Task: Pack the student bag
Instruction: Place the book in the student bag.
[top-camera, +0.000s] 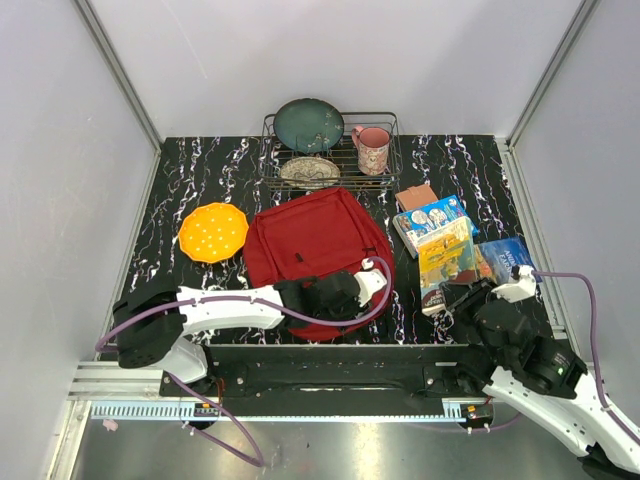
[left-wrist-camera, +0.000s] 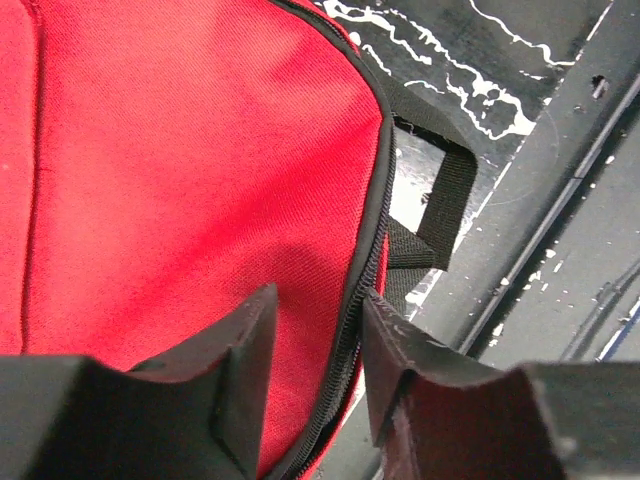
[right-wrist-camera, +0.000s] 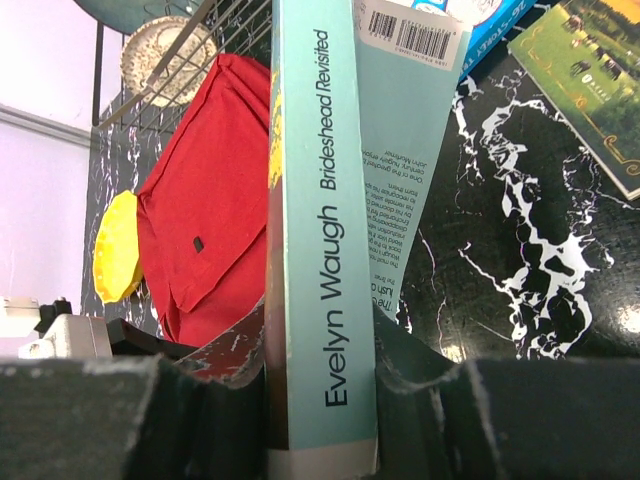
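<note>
orange plate (top-camera: 213, 232) far left, my left claw (left-wrist-camera: 320, 300) narrowly parted astride the zip edge of the student bag (top-camera: 315, 240), red, lying flat mid-table, my right claw (right-wrist-camera: 320, 335) clamped across a pale-blue paperback (right-wrist-camera: 320, 200), Brideshead Revisited

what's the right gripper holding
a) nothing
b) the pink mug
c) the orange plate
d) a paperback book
d: in the right wrist view the right gripper has its jaws closed on either side of an upright paperback book, whose spine reads Brideshead Revisited, Evelyn Waugh.
</note>
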